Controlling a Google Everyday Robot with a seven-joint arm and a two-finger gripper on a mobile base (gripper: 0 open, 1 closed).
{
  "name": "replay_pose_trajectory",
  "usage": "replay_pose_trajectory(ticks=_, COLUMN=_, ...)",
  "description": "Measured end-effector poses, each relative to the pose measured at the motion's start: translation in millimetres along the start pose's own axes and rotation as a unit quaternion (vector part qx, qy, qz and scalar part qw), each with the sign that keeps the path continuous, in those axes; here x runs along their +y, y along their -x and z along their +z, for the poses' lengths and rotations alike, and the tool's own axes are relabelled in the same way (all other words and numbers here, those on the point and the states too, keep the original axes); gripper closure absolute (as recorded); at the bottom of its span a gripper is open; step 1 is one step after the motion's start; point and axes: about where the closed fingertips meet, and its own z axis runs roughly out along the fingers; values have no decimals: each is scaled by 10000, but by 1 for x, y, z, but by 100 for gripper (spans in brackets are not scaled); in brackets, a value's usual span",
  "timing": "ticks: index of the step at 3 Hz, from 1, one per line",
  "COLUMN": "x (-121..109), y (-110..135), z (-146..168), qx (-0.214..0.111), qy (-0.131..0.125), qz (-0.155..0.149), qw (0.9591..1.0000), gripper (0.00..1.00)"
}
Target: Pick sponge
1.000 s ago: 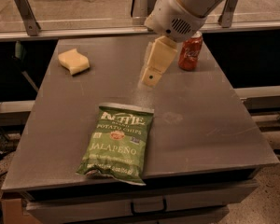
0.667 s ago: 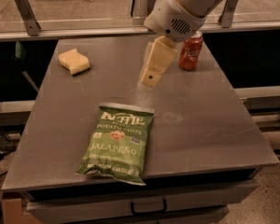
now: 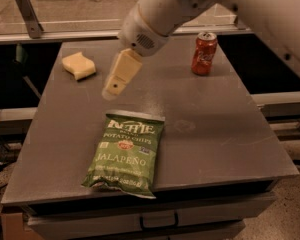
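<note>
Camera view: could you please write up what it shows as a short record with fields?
table: grey, flat top
sponge: pale yellow, far-left part of the table, lying free
gripper: in the air to the right of the sponge, apart from it, angled down and left
soda can: red, upright, far-right part of the table
chip bag: green, lying flat by the near edge
task state: sponge not yet picked

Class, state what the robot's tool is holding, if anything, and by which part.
Nothing is held. The tool hangs over the table, apart from the sponge, which lies on its far left part.
</note>
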Motion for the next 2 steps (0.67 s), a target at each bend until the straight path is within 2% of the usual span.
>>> replay_pose_trajectory(ticks=1, x=-19, y=43, z=55, qx=-661, qy=260, qz=-19, qw=9975, gripper=0)
replay_pose_trajectory(ticks=2, x=-39, y=78, z=105, qx=-1366, qy=498, qz=160, qw=9892, gripper=0)
